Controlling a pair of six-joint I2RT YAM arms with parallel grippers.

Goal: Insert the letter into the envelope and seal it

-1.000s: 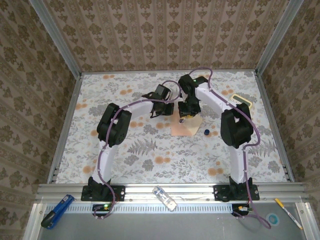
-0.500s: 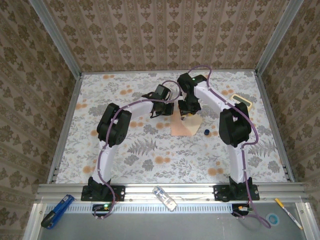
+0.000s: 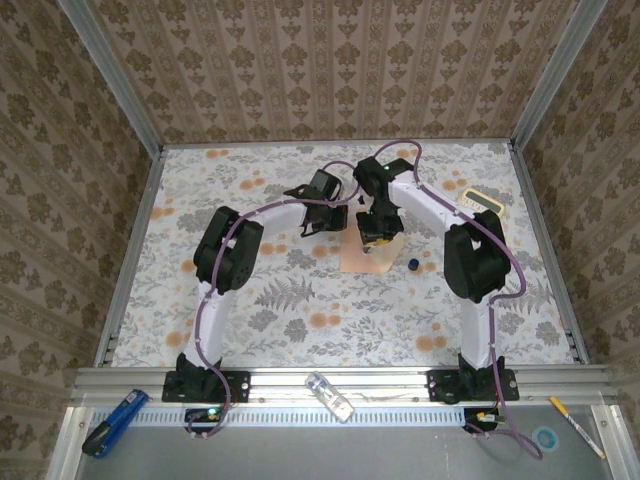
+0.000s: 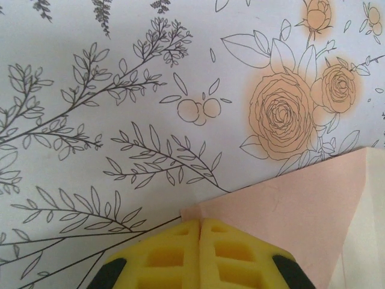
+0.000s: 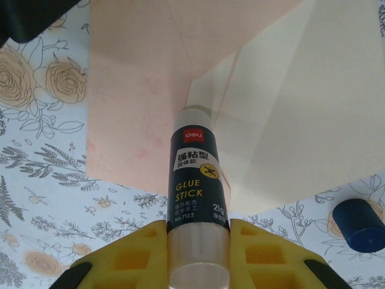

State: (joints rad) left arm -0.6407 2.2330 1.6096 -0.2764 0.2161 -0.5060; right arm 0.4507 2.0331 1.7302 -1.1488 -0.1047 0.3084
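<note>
A robot lab cell: aluminium rail (image 3: pixel 150 380), wallpapered walls (image 3: pixel 330 70), floral table (image 3: pixel 300 320).

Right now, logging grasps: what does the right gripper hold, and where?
Right gripper holds the glue stick by its base end, tip at the envelope.

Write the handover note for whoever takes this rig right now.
Left gripper: shut, fingers at a corner of the envelope.
Right gripper: shut on the glue stick, tip down on the envelope by the open flap; its blue cap lies beside the envelope.
Done: glue stick uncapped. Letter inside? Cannot tell.
Left: finish gluing, fold flap, press shut.
</note>
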